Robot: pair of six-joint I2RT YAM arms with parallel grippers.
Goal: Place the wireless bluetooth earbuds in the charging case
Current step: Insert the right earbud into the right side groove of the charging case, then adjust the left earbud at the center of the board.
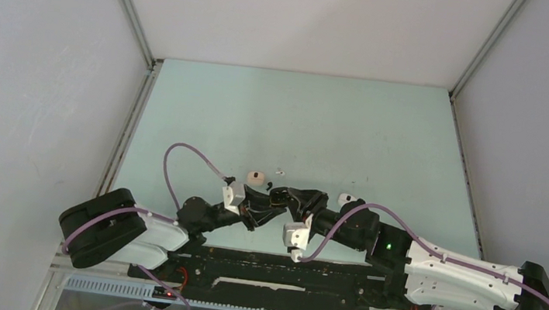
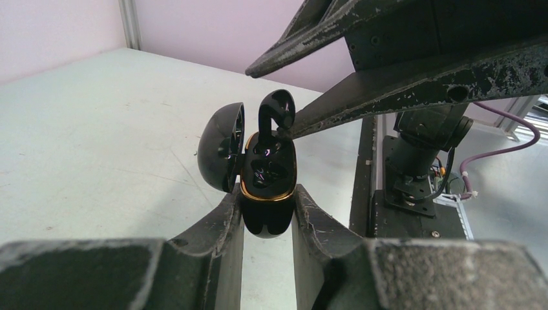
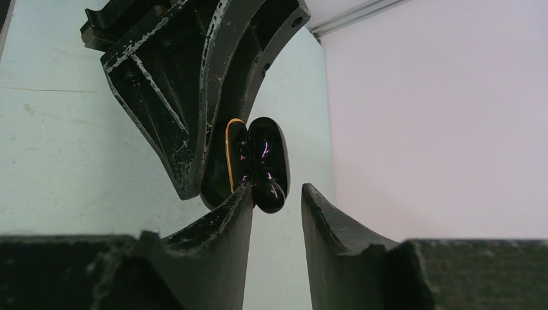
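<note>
Top view: matte pale-green counter [image 1: 337, 123], small pale object [image 1: 255, 177] loose near ctr.

Left wrist: left claw [image 2: 268, 195] clenched on glossy black, gold-rimmed charging case [image 2: 268, 169]. Lid open at 9 o'clock; black earbud [image 2: 276, 108] half-seated at 12.

Right wrist: right claw [image 3: 276, 190] released, one finger touching bud.

Risk: slick, rounded bud may tip out w/ a sideways nudge.
</note>
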